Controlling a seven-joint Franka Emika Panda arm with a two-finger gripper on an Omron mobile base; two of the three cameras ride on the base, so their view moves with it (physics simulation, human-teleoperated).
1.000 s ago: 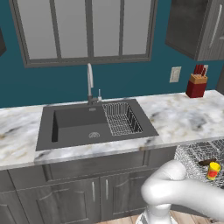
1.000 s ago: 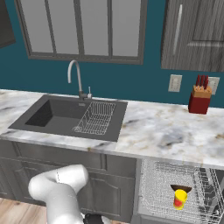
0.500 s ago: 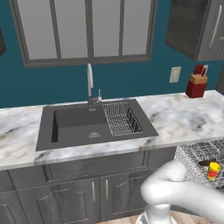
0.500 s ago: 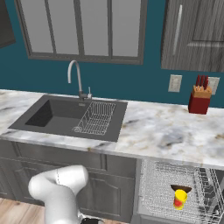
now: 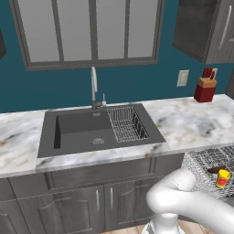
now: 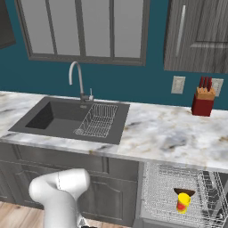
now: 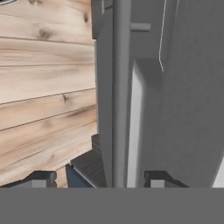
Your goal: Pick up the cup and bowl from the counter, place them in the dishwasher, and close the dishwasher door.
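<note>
No visible change across base views: small yellow cup with red band [image 6: 182, 202] and shallow dark brown bowl [image 6: 184, 192] unmoved in silver wire-mesh rack [image 6: 160, 191].

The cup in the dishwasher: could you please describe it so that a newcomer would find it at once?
Start at the marble counter and look below its right stretch, where the dishwasher stands open with its silver wire rack pulled out. The cup sits upright in that rack, touching the dark brown bowl. It is small and bright yellow with a red band, the only vivid thing among grey wires.
</note>
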